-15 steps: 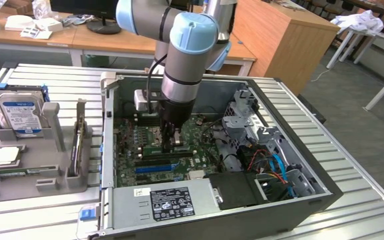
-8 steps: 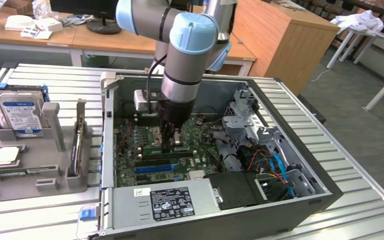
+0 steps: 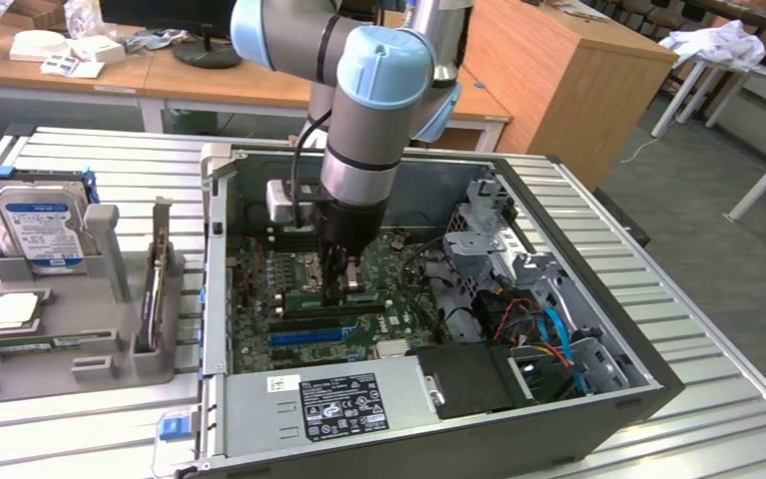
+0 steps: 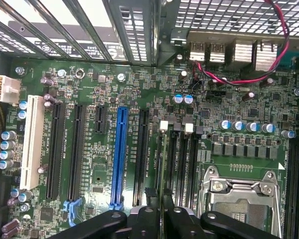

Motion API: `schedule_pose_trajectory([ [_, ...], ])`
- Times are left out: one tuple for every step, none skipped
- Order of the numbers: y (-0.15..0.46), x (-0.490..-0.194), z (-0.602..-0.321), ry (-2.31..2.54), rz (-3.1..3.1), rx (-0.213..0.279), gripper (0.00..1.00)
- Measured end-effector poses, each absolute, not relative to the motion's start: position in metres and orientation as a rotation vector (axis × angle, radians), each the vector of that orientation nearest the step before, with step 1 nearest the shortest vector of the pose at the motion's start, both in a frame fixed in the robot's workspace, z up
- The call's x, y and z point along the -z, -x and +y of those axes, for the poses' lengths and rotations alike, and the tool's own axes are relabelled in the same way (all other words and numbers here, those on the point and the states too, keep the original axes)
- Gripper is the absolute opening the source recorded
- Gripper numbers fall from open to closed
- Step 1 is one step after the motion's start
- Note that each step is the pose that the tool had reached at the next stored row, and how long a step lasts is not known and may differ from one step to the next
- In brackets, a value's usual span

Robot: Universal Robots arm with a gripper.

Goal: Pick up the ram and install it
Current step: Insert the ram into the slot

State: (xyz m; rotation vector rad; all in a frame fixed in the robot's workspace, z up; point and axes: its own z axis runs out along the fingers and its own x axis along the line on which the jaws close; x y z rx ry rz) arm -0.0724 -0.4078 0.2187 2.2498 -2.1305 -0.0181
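Grey-and-blue arm reaching straight down into the open computer case.
Nearest the exterior camera lies the power supply. Behind it the gripper hangs vertical just above the green motherboard. Its black fingers are pinched almost together on the ram, which is held on edge over the memory slots beside the processor socket. The forearm rises upright to a blue-capped joint, and wooden desks stand beyond.
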Motion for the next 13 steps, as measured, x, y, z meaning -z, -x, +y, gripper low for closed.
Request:
schedule_pose_trajectory([
  [0.0725, -0.2184, -0.4079, -2.25, -2.13, 0.018, 0.13],
  [0.0725, -0.2182, -0.4079, -2.249, -2.13, 0.017, 0.13],
  [0.0725, -0.2182, -0.4079, -2.249, -2.13, 0.017, 0.13],
  [0.0725, -0.2181, -0.4079, -2.249, -2.13, 0.017, 0.13],
  [0.0724, -0.2181, -0.4079, -2.249, -2.13, 0.017, 0.13],
  [0.0724, -0.2181, -0.4079, -2.25, -2.13, 0.018, 0.13],
  [0.0724, -0.2185, -0.4078, -2.25, -2.131, 0.018, 0.13],
  [0.0724, -0.2194, -0.4078, -2.25, -2.131, 0.018, 0.13],
  [0.0724, -0.2198, -0.4078, -2.25, -2.13, 0.017, 0.13],
  [0.0724, -0.2199, -0.4078, -2.249, -2.13, 0.017, 0.13],
  [0.0724, -0.2199, -0.4078, -2.249, -2.13, 0.017, 0.13],
  [0.0724, -0.22, -0.4079, -2.249, -2.13, 0.017, 0.13],
  [0.0724, -0.22, -0.4079, -2.249, -2.13, 0.017, 0.13],
])
